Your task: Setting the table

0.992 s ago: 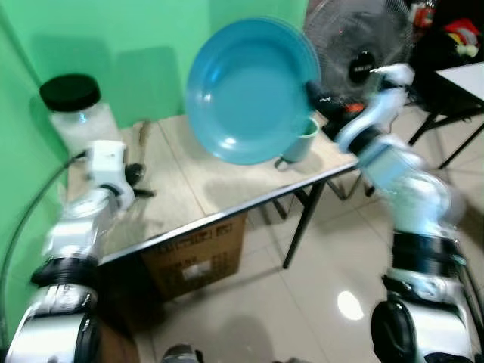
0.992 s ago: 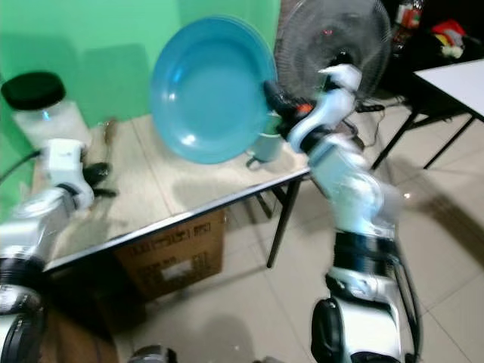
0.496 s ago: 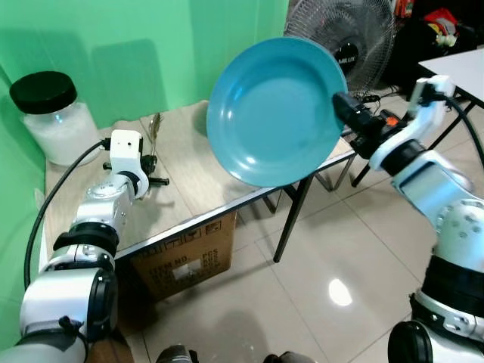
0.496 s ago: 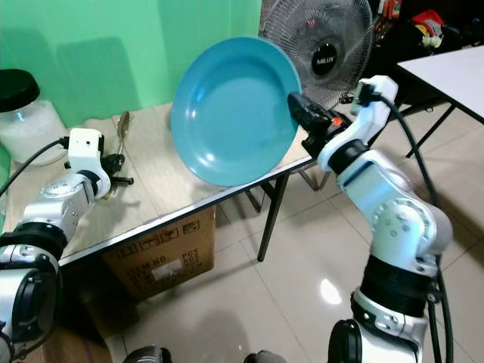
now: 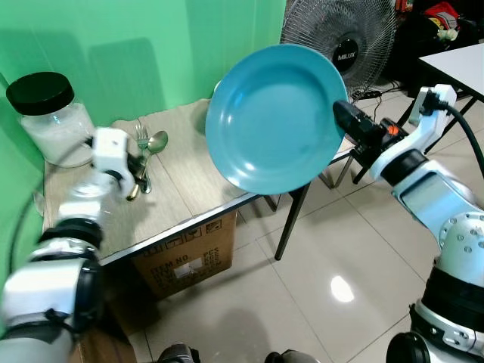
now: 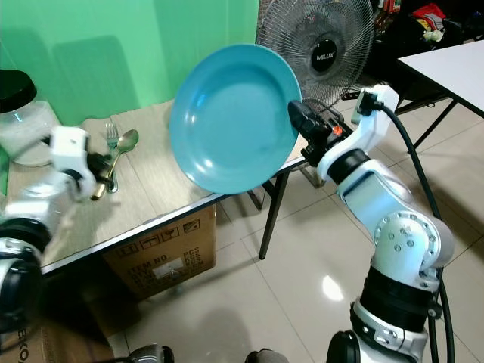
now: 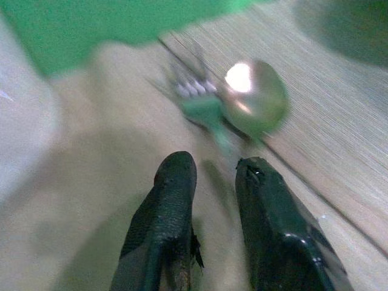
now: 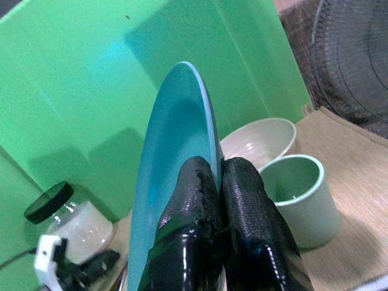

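Holding the blue plate point(image 5: 274, 117) up by its rim, my right gripper point(image 8: 219, 182) has its 2 black fingers pinched tight on the edge, and the plate stands tilted in the air above the near edge of the wooden table point(image 5: 189, 193), its hollow face turned toward my head. Past the plate, from my right wrist, I see a pale green cup point(image 8: 298, 197) and a white bowl point(image 8: 257, 138) on the table, just beside each other. My left gripper point(image 7: 212, 176) hangs low over the tabletop with its 2 fingers a little apart and nothing between them, near a fork point(image 5: 141, 144) and a spoon point(image 5: 154, 144) that lie side by side. A jar with a black lid point(image 5: 47, 113) stands at the table's far left by the green wall point(image 5: 128, 53). A fan point(image 5: 344, 34) stands beyond the table on my right.
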Available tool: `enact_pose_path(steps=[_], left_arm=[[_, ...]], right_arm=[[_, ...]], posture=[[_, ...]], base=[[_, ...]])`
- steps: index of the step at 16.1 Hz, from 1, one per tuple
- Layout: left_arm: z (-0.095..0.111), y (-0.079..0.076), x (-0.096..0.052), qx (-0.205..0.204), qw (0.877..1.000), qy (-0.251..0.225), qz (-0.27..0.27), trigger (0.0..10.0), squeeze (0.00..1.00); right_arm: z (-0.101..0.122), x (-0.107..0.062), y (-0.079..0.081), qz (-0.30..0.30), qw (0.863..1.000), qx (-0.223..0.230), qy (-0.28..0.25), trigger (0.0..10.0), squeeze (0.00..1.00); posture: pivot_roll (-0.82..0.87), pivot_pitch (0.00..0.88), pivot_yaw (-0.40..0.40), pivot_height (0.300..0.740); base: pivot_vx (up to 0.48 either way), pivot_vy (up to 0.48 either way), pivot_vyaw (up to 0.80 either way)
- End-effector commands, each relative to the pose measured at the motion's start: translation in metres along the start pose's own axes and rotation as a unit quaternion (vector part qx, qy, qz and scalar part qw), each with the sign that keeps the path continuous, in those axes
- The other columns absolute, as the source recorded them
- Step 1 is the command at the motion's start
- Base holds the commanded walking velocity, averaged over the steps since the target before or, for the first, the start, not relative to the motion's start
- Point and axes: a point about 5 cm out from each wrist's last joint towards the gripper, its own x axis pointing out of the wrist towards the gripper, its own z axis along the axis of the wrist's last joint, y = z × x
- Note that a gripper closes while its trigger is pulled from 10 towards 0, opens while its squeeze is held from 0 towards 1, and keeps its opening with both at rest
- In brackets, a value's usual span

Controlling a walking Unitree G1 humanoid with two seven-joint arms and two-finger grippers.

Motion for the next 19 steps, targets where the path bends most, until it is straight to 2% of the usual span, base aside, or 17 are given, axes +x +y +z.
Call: enact_pose_path(steps=[1,2,3,4,5,6,7,8,11,12,13,14,15,16,17,18,19], left_arm=[[0.013,0.007,-0.001,0.024,0.999,-0.025,0.010,10.0,0.13],[0.023,0.015,-0.003,0.026,0.998,-0.047,0.016,10.0,0.06],[0.031,0.018,-0.005,0.016,0.998,-0.067,0.004,10.0,0.18],[0.036,0.017,-0.005,-0.008,0.997,-0.080,-0.017,10.0,1.00],[0.052,0.006,-0.005,-0.079,0.986,-0.121,-0.082,10.0,1.00],[0.061,-0.011,-0.005,-0.162,0.965,-0.146,-0.147,10.0,1.00],[0.063,-0.027,-0.007,-0.220,0.942,-0.155,-0.201,10.0,1.00],[0.057,-0.053,-0.011,-0.263,0.913,-0.153,-0.273,10.0,1.00],[0.034,-0.105,-0.026,-0.320,0.859,-0.115,-0.383,10.0,1.00],[0.033,-0.107,-0.027,-0.323,0.857,-0.111,-0.387,10.0,0.82],[0.031,-0.110,-0.029,-0.322,0.853,-0.104,-0.396,10.0,0.36],[0.032,-0.109,-0.033,-0.330,0.847,-0.104,-0.403,10.0,0.04],[0.036,-0.106,-0.039,-0.344,0.837,-0.115,-0.410,10.0,0.00],[0.042,-0.097,-0.046,-0.381,0.817,-0.132,-0.413,10.0,0.00],[0.043,-0.088,-0.047,-0.396,0.812,-0.142,-0.403,10.0,0.00],[0.039,-0.077,-0.045,-0.399,0.824,-0.146,-0.376,10.0,0.02],[0.035,-0.058,-0.046,-0.424,0.818,-0.160,-0.355,10.0,1.00]], right_arm=[[0.008,-0.004,0.006,0.021,1.000,-0.007,-0.019,0.0,0.00],[0.007,-0.006,0.003,0.027,0.999,-0.003,-0.019,0.0,0.00],[0.006,-0.006,0.001,0.034,0.999,0.005,-0.020,0.0,0.00],[0.005,-0.007,0.000,0.038,0.999,0.011,-0.021,0.0,0.00],[0.002,-0.008,-0.003,0.047,0.998,0.027,-0.024,0.0,0.00],[-0.001,-0.008,-0.002,0.056,0.997,0.038,-0.027,0.0,0.00],[-0.003,-0.009,0.000,0.066,0.996,0.046,-0.029,0.0,0.00],[-0.005,-0.008,0.003,0.075,0.995,0.057,-0.035,0.0,0.00],[-0.007,-0.004,0.008,0.086,0.993,0.069,-0.044,0.0,0.00],[-0.007,-0.004,0.009,0.088,0.992,0.071,-0.046,0.0,0.00],[-0.008,-0.003,0.011,0.092,0.992,0.077,-0.049,0.0,0.00],[-0.009,-0.004,0.011,0.093,0.991,0.080,-0.051,0.0,0.00],[-0.009,-0.004,0.011,0.093,0.991,0.081,-0.052,0.0,0.00],[-0.009,-0.005,0.009,0.089,0.991,0.081,-0.056,0.0,0.00],[-0.007,-0.006,0.007,0.085,0.991,0.079,-0.060,0.0,0.00],[-0.004,-0.007,0.005,0.080,0.992,0.075,-0.066,0.0,0.00],[0.000,-0.008,0.002,0.076,0.992,0.072,-0.073,0.0,0.00]], posture=[[-0.08,0.040,0.000,0.740],[-0.07,0.032,0.008,0.740],[-0.06,0.024,0.014,0.740],[-0.05,0.019,0.018,0.740],[-0.02,0.006,0.029,0.740],[-0.02,0.005,0.037,0.740],[-0.01,0.000,0.042,0.740],[-0.01,0.000,0.048,0.740],[0.00,0.000,0.062,0.740],[0.00,0.000,0.065,0.740],[0.01,0.000,0.069,0.740],[0.01,0.000,0.072,0.740],[0.01,0.000,0.075,0.740],[0.01,0.000,0.079,0.740],[0.01,0.000,0.080,0.740],[0.01,0.000,0.083,0.740],[0.01,0.000,0.086,0.740]], base=[[0.000,0.000,0.00],[0.000,0.000,0.00],[0.000,0.000,0.00],[0.000,0.000,0.00],[0.000,0.000,0.00],[0.000,0.000,0.00],[0.000,0.000,0.00],[0.000,0.000,0.00],[0.000,0.000,0.00],[0.000,0.000,0.00],[0.000,0.000,0.00],[0.000,0.000,0.00],[0.000,0.000,0.00],[0.000,0.000,0.00],[0.000,0.000,0.00],[0.000,0.000,0.00],[0.000,0.000,0.00]])
